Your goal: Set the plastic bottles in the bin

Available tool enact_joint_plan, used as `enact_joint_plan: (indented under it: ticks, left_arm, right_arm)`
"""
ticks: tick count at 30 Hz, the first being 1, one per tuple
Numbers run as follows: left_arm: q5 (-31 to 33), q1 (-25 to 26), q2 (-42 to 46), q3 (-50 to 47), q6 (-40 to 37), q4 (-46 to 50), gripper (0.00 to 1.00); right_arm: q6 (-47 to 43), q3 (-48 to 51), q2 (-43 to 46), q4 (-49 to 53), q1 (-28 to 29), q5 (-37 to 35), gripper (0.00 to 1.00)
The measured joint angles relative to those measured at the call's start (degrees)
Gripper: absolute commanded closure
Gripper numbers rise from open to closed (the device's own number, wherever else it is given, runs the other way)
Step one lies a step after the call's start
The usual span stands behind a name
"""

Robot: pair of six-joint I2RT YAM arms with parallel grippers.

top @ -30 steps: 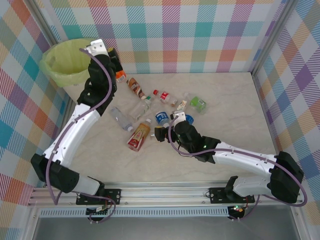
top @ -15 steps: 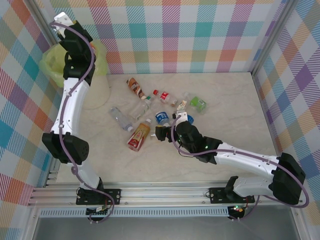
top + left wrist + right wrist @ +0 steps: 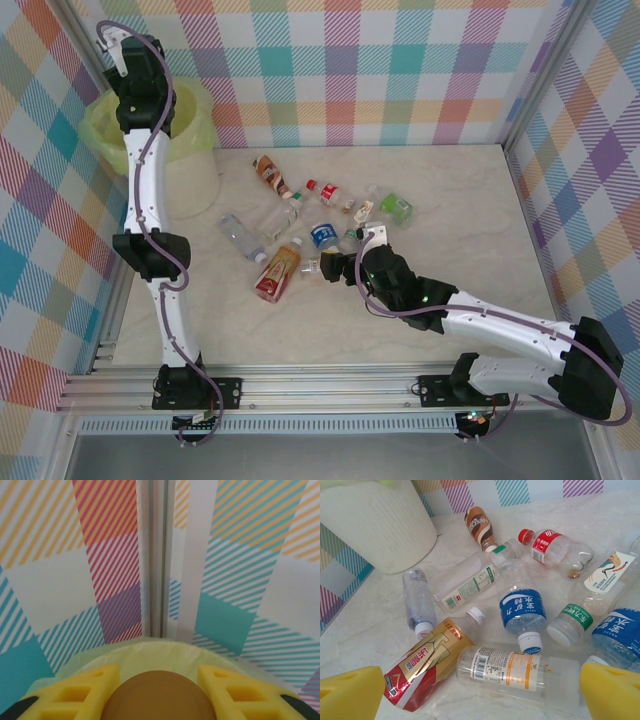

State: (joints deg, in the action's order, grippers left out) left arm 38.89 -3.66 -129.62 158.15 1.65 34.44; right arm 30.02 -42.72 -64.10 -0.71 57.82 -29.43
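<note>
Between the yellow fingers of my left gripper sits the round brown end of a plastic bottle; the gripper is shut on it just above the bin's yellow-green bag. The white bin stands at the far left corner. My right gripper is open low over a clear bottle with a white and orange label, one finger on each side and apart from it. Around it lie a red and gold bottle, a blue-label bottle and several others.
The bin's white wall rises at the left behind the bottles. Checked walls close the table at the back and on both sides. A clear bottle with a white cap lies nearest the bin. Bare tabletop extends to the right.
My left arm has moved left over the bin, carrying its bottle. My right gripper has shifted slightly to the right over the pile.
</note>
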Motion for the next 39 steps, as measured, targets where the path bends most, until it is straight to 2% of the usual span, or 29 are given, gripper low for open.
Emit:
enact_joint_plan:
  ticks: [2, 6, 12, 20, 28, 35, 39]
  left_arm:
    - [-0.7, -0.8, 0.1, -1.3, -0.1, 0.8, 0.26]
    - [-2.9, -2.5, 1.2, -5.5, 0.3, 1.1, 0.00]
    - [-9.3, -3.6, 8.0, -19.6, 2.5, 0.4, 0.00]
    - [-16.1, -3.4, 25.1, -39.7, 5.5, -4.9, 0.00]
    - [-22.5, -1.6, 37.0, -49.4, 10.6, -7.6, 0.00]
    - [-30.6, 0.9, 50.5, -66.6, 18.4, -10.4, 0.00]
    - [-35.7, 1.8, 61.4, -79.7, 23.9, -12.5, 0.00]
  right_arm:
    - [0.0, 0.0, 0.0, 0.4, 0.0, -0.1, 0.00]
    - [0.0, 0.0, 0.0, 0.4, 0.0, -0.1, 0.00]
    - [-1.6, 0.0, -1.4, 0.3, -0.1, -0.1, 0.00]
    - [-5.5, 0.0, -5.2, -0.3, -3.6, 2.0, 0.00]
    - [-7.1, -0.8, -9.6, -0.4, -7.1, 6.4, 0.00]
    - [-11.7, -3.5, -11.8, 0.8, -8.7, 14.1, 0.00]
    - [-20.5, -6.1, -13.1, 5.4, -10.8, 20.4, 0.00]
